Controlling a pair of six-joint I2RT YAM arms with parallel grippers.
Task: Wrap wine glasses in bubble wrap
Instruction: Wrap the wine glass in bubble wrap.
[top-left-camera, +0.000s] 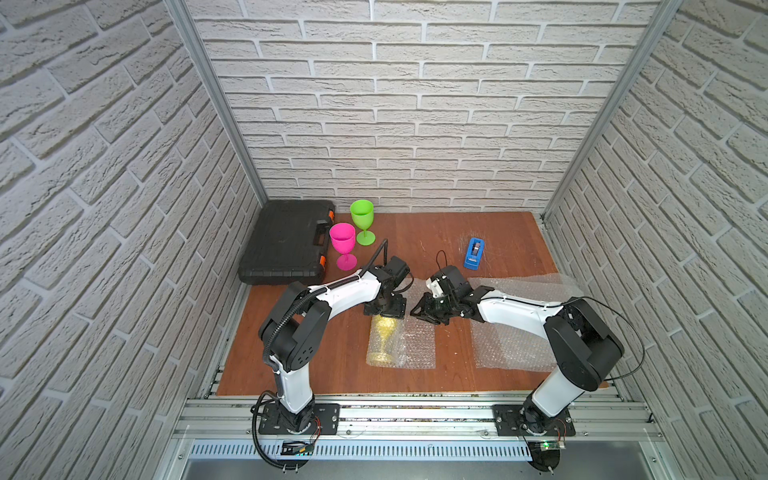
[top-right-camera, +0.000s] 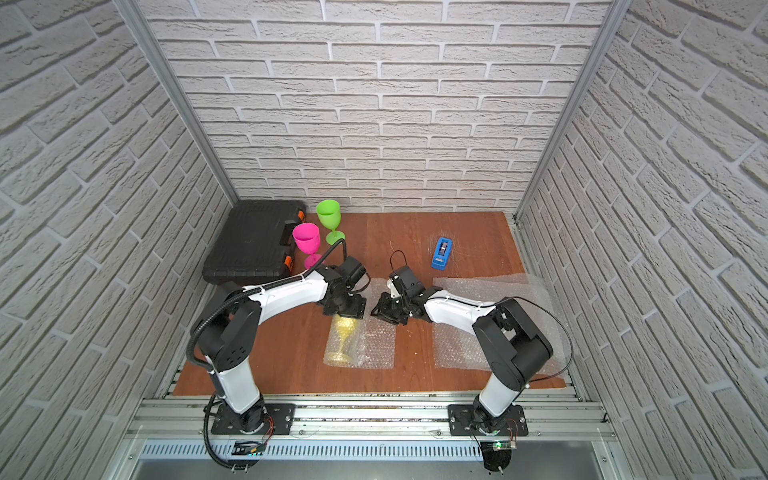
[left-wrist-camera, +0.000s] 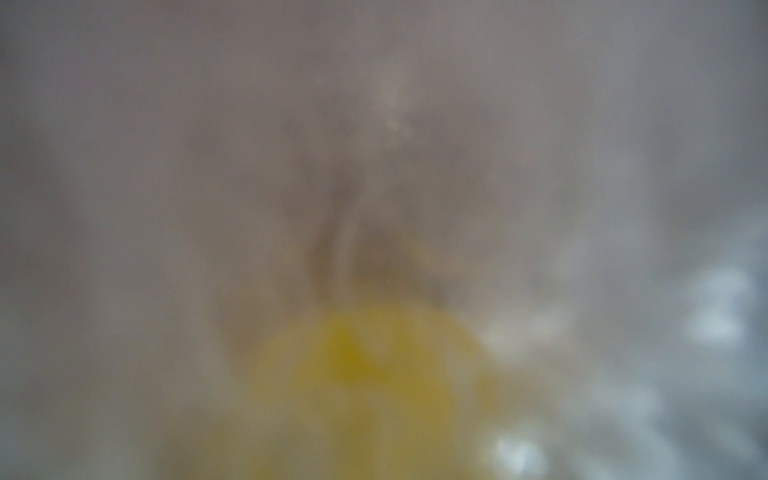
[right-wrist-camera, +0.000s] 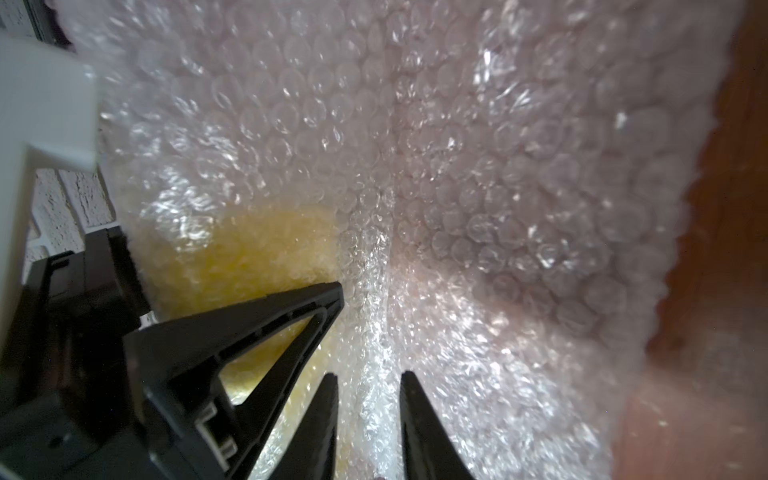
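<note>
Bases of both arms sit bolted to an aluminium rail (top-left-camera: 415, 411) along the near edge of the brown wooden surface (top-left-camera: 340, 378). Just beyond, left of centre, the yellow goblet (top-left-camera: 381, 338) lies on its side inside a folded sheet of bubble wrap (top-left-camera: 417, 347). Its round foot points toward the rail and its bowl away.

The left pincer (top-left-camera: 384, 311) points down over the bowl end. The left wrist view gives only a yellow blur behind grey haze, but the jaws are open. In the right wrist view one of its black fingers (right-wrist-camera: 249, 328) lies against the wrapped bowl.

The right pincer (right-wrist-camera: 368, 378) reaches in from the other side, beside the far right part of the same sheet, and is over a gathered ridge of wrap with its two fingers part open.

Spare sheets (top-left-camera: 513, 345) of wrap lie flat on the right, partly under the right arm (how many overlap is unclear).

Farther back a blue tape dispenser (top-left-camera: 473, 252) stands alone. The pink goblet (top-left-camera: 343, 239) stands upright just beside a closed black tool case (top-left-camera: 286, 245). The green goblet (top-left-camera: 362, 212) stands upright close behind it, near the brick wall (top-left-camera: 415, 124).
</note>
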